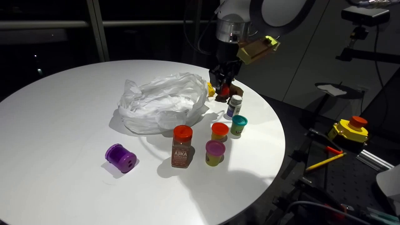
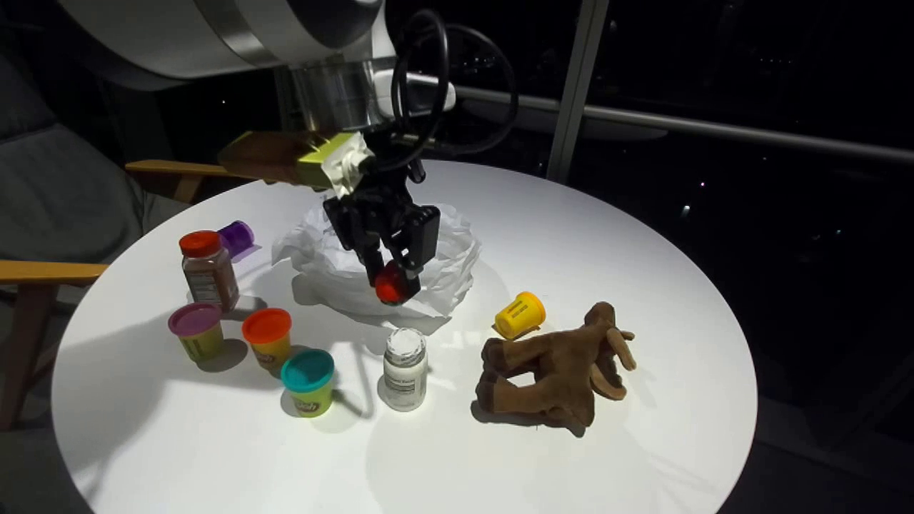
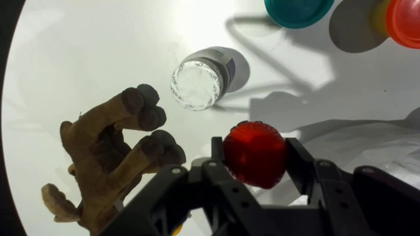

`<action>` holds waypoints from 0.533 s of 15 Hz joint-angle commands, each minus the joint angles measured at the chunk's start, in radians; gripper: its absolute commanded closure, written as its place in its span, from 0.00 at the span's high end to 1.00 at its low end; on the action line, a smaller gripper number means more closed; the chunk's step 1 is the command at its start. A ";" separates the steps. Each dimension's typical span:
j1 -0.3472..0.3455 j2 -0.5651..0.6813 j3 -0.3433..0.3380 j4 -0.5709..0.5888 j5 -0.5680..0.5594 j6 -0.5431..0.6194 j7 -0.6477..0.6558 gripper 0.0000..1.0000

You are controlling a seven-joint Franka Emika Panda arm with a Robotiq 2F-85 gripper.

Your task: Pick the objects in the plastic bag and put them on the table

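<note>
- Round white table (image 1: 59, 125), brightly lit, dark windows (image 1: 47, 43) beyond.
- Black two-finger gripper (image 2: 394, 275): jaws narrowed on a small, glossy red, rounded object (image 3: 254, 157), held in the air near a crumpled, translucent white plastic bag (image 1: 145, 122).
- Step in hand, by my judgement: placing. I should descend vertically onto bare table, let the object bear before parting the jaws, then part them gently; rounded sides may roll.
- Bag: on the table; a loose fold could snag if I swing back low. Whether anything lies inside, I cannot tell.
- Foil-sealed white plastic bottle (image 3: 205, 78): upright, near the gripper; likely to topple if nudged, so I would keep off it. Seal print partial, "FOR" seemingly legible; label too small for me.
- Brown plush animal (image 2: 557, 371): lying down, feet toward the bottle.
- Yellow plastic tub (image 2: 520, 315): on its side, beside the plush; lettering unreadable.
- Teal-lidded green plastic tub (image 2: 309, 382): upright; label ends "oh", Play-Doh by my guess.
- Orange-lidded yellow plastic tub (image 2: 268, 337) and magenta-lidded yellowish plastic tub (image 1: 214, 152): upright, near each other; labels not legible.
- Red-lidded clear jar of reddish-brown seasoning (image 1: 181, 147): upright; reads "AJIKA" and, below, "GEORGIAN".
- Purple plastic cylinder (image 1: 121, 157): on its side, farthest out; two holes in one end, no writing seen.
</note>
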 commanded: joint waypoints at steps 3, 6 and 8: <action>-0.020 0.174 0.037 0.126 0.096 -0.007 -0.134 0.24; 0.024 0.239 -0.036 0.186 0.045 -0.005 -0.046 0.24; 0.038 0.274 -0.076 0.221 0.044 -0.015 -0.014 0.24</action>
